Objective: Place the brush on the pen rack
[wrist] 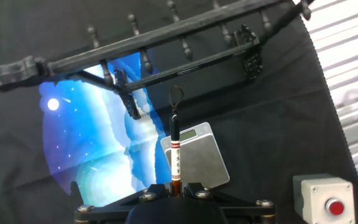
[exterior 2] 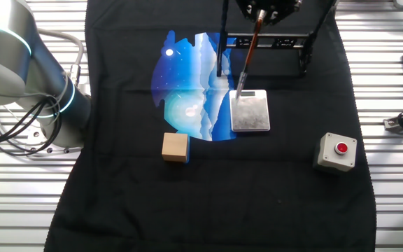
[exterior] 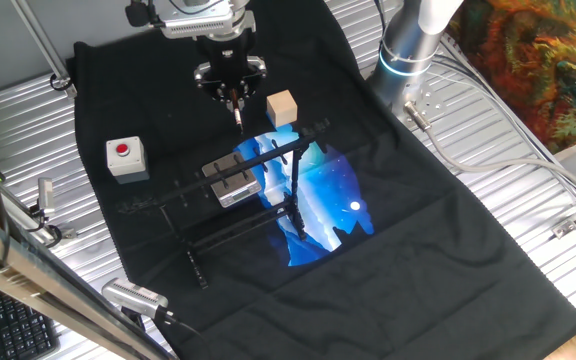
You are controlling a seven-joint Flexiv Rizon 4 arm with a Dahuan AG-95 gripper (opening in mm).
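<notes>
My gripper (wrist: 176,188) is shut on the brush (wrist: 175,155), a thin reddish-brown shaft with a white band, a black end and a small loop pointing away from the hand. In one fixed view the gripper (exterior: 232,97) hangs above the cloth, just beyond the rack, with the brush (exterior: 237,114) pointing down. In the other fixed view the brush (exterior 2: 249,57) slants down towards a small digital scale (exterior 2: 250,110). The pen rack (wrist: 166,28) is a black frame of thin bars with hanging pegs; it also shows in both fixed views (exterior: 273,152) (exterior 2: 264,43). The brush is apart from it.
The small digital scale (wrist: 197,165) (exterior: 233,180) lies by the rack's foot. A plain wooden cube (exterior: 281,108) (exterior 2: 175,147) stands near the gripper. A grey box with a red button (exterior: 125,157) (exterior 2: 337,151) (wrist: 325,198) stands to one side. A black cloth with a blue print (exterior: 328,200) covers the table.
</notes>
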